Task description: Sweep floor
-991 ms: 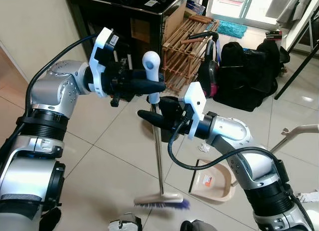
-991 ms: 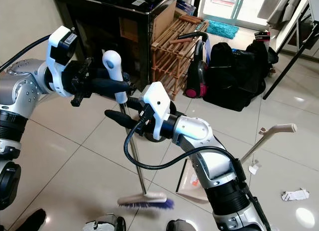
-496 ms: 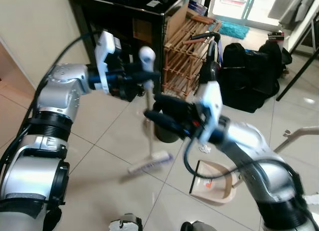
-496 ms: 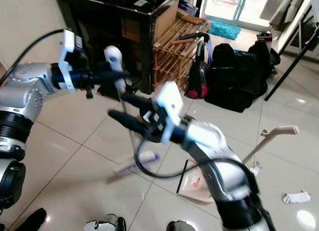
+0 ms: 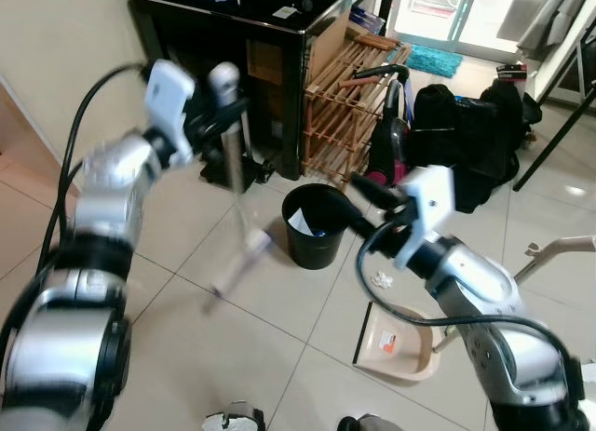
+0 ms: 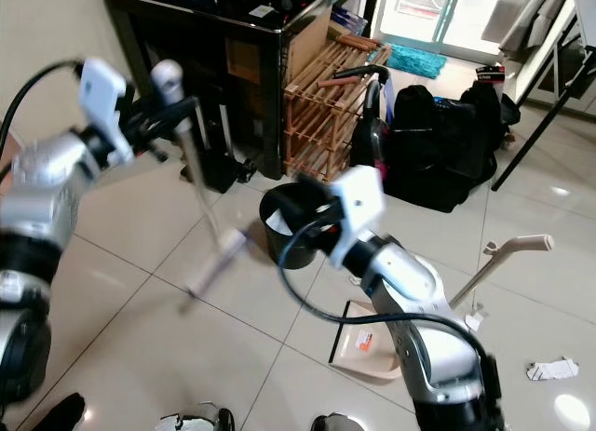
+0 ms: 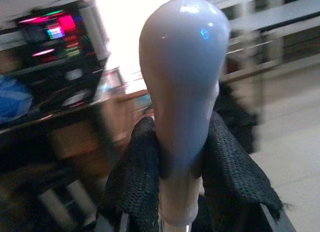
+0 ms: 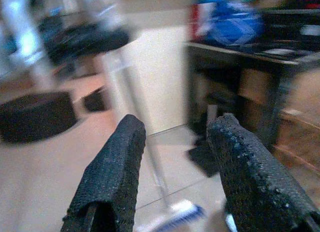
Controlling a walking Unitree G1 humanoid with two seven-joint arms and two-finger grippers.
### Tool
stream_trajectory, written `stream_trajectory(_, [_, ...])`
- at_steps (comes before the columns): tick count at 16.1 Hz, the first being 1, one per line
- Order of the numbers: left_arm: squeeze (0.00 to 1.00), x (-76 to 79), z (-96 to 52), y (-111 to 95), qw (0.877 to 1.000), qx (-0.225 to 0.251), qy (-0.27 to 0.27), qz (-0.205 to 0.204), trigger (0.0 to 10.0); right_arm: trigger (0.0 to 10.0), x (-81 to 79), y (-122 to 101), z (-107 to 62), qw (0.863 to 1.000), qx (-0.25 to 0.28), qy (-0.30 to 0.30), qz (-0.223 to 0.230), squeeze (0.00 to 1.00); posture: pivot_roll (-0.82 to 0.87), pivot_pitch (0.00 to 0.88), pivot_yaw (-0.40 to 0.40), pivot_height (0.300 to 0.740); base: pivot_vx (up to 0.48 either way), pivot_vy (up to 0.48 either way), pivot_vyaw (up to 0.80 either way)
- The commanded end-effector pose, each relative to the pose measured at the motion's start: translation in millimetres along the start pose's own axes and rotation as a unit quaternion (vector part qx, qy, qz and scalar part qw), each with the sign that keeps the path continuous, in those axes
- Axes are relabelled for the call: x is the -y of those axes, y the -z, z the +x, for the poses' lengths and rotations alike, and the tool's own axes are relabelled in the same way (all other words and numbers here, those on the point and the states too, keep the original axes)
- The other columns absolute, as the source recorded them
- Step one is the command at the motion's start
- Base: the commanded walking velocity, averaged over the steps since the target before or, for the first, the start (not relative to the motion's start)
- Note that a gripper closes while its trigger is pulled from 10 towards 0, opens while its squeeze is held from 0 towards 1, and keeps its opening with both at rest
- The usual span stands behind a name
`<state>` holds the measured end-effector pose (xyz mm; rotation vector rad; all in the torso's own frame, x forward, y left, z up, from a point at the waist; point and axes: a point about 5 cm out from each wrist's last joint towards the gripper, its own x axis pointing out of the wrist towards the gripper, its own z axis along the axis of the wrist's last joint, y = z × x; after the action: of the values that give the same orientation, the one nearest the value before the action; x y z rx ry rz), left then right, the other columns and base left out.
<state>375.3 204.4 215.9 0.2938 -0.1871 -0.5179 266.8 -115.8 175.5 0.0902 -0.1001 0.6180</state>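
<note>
The left gripper (image 5: pixel 216 101) sits in the upper left of the head view, its fingers (image 7: pixel 132 187) closed around the neck of the broom (image 5: pixel 235 184) just under the rounded white knob; a grip that high probably lets the arm swing the whole shaft as a lever; the shaft slants down toward centre frame, and its brush head, blurred, hangs at or just above the tiled floor (image 5: pixel 233 356) left of the black bin (image 5: pixel 315 224); whether the bristles touch the tiles cannot be told. The right gripper (image 5: pixel 363 191) hovers at centre frame above the bin, its fingers (image 8: pixel 112 174) spread wide and holding nothing; the right wrist view looks between them at the shaft, well apart, and this arm is drawing away from the broom to the right, leaving the left gripper to hold it alone. A beige dustpan (image 5: pixel 400 343) lies open on the floor at lower centre-right, likely set there to receive the sweepings; a small label on its pan is too small to read; no other writing is legible.
</note>
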Motion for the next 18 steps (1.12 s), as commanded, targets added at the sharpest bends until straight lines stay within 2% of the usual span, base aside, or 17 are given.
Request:
stream_trajectory(1, [0.00,-0.9,-3.8,-6.1,0.999,0.017,-0.030,0.028,10.0,10.0,6.1,-1.3,-3.9,0.999,0.018,0.042,0.002,0.00,-0.01,0.036,0.018,0.740,0.000,0.000,0.00])
stream_trajectory(3, [0.00,9.2,-11.0,5.1,0.998,0.017,-0.064,-0.021,10.0,10.0,12.8,1.3,-9.5,0.994,0.034,0.106,0.009,0.00,-0.01,0.038,0.013,0.740,0.000,0.000,0.00])
stream_trajectory(4, [0.00,12.0,-12.7,6.5,0.997,0.021,-0.071,-0.030,10.0,10.0,14.2,1.9,-10.8,0.992,0.037,0.121,0.011,0.00,-0.01,0.038,0.013,0.740,0.000,0.000,0.00])
stream_trajectory(5, [0.00,23.7,-20.4,9.0,0.995,0.044,-0.084,-0.009,10.0,10.0,13.6,4.7,-13.8,0.988,0.047,0.148,0.012,0.00,-0.01,0.043,0.012,0.740,0.000,0.000,0.00])
stream_trajectory(7, [0.00,29.6,-25.1,10.9,0.995,0.048,-0.090,0.001,10.0,10.0,11.6,7.2,-15.6,0.986,0.049,0.157,0.019,0.00,-0.01,0.046,0.013,0.740,0.000,0.000,0.00])
stream_trajectory(9, [0.00,37.1,-34.4,12.2,0.992,0.053,-0.113,0.018,10.0,10.0,9.3,11.9,-22.5,0.981,0.065,0.172,0.058,0.00,-0.02,0.060,0.011,0.740,0.000,0.000,0.00])
stream_trajectory(10, [0.00,38.3,-35.5,11.4,0.991,0.056,-0.118,0.017,10.0,10.0,9.1,12.0,-23.4,0.980,0.070,0.173,0.062,0.00,-0.02,0.061,0.010,0.740,0.000,0.000,0.00])
stream_trajectory(16, [0.00,49.5,-37.4,8.2,0.989,0.069,-0.131,0.009,10.0,10.0,9.4,10.6,-24.8,0.982,0.077,0.163,0.055,0.00,-0.02,0.075,0.006,0.740,0.000,0.000,0.00])
stream_trajectory(18, [0.00,49.6,-37.3,3.5,0.989,0.086,-0.117,-0.014,10.0,10.0,10.2,9.0,-24.1,0.983,0.080,0.156,0.049,0.00,-0.02,0.074,0.006,0.740,0.000,0.000,0.00])
